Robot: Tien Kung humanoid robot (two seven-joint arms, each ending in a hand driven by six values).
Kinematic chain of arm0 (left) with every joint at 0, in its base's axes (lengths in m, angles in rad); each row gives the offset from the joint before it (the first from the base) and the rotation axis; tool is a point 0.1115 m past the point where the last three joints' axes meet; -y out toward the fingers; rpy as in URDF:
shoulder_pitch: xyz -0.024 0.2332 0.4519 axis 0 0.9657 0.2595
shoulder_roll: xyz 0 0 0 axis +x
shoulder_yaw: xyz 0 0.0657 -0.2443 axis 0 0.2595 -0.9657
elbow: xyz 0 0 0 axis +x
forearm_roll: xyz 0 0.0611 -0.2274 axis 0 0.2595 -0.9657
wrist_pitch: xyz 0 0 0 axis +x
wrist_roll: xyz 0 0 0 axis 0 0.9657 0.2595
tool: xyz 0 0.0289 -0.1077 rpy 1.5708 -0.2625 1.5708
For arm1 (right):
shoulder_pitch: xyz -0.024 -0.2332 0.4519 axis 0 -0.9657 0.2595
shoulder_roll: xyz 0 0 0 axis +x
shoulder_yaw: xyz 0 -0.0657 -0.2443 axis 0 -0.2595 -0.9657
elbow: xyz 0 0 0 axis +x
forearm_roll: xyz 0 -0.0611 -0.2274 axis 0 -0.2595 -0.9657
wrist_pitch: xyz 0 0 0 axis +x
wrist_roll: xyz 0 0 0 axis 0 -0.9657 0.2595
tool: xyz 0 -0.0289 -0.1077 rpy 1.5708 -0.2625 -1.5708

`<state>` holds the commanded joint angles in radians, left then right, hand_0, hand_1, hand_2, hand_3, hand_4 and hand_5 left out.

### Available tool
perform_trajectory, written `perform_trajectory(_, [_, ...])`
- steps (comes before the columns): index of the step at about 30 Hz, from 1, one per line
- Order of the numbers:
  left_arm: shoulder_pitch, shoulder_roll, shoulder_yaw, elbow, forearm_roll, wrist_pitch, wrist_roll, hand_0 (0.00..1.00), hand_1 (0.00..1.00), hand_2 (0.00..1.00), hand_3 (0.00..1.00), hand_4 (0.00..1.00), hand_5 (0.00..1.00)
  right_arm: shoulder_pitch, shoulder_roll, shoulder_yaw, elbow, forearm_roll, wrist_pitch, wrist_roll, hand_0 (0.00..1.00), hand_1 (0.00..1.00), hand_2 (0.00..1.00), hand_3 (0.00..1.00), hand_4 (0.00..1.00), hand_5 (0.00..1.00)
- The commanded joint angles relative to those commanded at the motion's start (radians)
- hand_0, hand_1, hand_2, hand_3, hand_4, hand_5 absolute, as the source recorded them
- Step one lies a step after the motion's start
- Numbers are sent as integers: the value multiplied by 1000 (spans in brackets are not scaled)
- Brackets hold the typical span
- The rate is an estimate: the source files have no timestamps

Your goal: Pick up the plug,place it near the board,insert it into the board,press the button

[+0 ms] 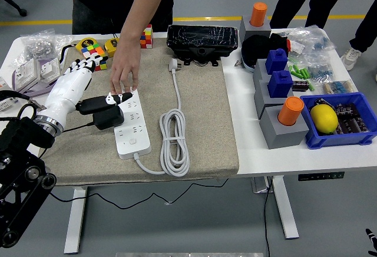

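In the head view we saw the left hand [75,87] reaching in from the left over the beige mat [206,121], its white-shelled palm tilted and its fingers [84,66] spread and pointing toward the far edge, gripping nothing. Its dark thumb stretched rightward above the black plug [108,117], which sat at the left edge of the white power strip [133,124]; we could not tell whether the plug was fully seated in a socket. A thin black cord [73,128] ran from the plug back toward the robot's arm. A person's hand [124,71] came down from the far side and rested with fingertips on the far end of the power strip, just beside the robot's thumb. The strip's own white cable [175,142] lay coiled to its right on the mat, its white plug end [174,65] lying near a black box [203,42] at the mat's far edge. Colourful cubes [93,50] stood at the mat's far left corner. On the bare table to the right stood grey blocks with orange cylinders [290,111] and a blue bin [336,136] holding a yellow lemon [323,118]. The right hand was out of view.
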<state>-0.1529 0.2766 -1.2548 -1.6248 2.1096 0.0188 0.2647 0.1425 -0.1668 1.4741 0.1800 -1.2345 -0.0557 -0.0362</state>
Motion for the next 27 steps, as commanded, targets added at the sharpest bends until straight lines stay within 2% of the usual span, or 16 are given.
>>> perform_trajectory(2, [5,1,1,-7,-1,-11,5,998,998,998,998,998,770,0,0,2,0,-1,0,0,861,831,795,823,998,998])
perform_trajectory(4, [17,6,6,-23,-4,-42,20,959,970,961,998,998,757,0,0,2,0,-1,0,0,860,830,795,823,998,998])
perform_trajectory(7, [33,14,17,-49,-8,-102,46,959,970,961,998,998,757,-1,0,3,0,-1,0,0,860,830,795,823,998,998])
perform_trajectory(9, [40,18,22,-69,-13,-164,67,959,970,961,998,998,757,-2,-1,4,0,-2,0,0,860,830,795,823,998,998])
perform_trajectory(10, [42,20,26,-77,-17,-201,75,466,558,578,941,981,429,-2,-1,5,0,-3,0,-1,861,829,795,823,998,998])
perform_trajectory(12, [47,22,39,-87,-10,-248,84,466,558,578,941,981,429,-2,-1,3,0,-1,0,0,861,829,795,823,998,998])
perform_trajectory(14, [52,19,47,-86,-1,-274,83,466,558,578,941,981,429,-1,0,1,0,0,1,0,861,829,795,823,998,998])
perform_trajectory(15, [53,17,49,-84,3,-279,82,238,122,232,860,587,2,-1,1,1,0,0,1,1,861,829,795,823,998,998])
perform_trajectory(20, [63,17,65,-81,21,-311,91,238,122,232,860,587,2,-2,1,-3,0,4,2,1,862,830,795,823,998,998])
perform_trajectory(21, [64,17,66,-81,19,-314,93,176,19,129,833,300,2,-2,1,-2,0,3,2,1,862,825,795,823,998,998])
perform_trajectory(26, [69,19,78,-76,9,-343,116,176,19,129,833,300,2,-5,-1,2,0,-2,1,-1,862,825,795,823,998,998])
perform_trajectory(27, [69,20,80,-75,9,-347,119,164,2,115,833,341,2,-5,-1,3,0,-3,1,-1,862,824,795,822,998,998])
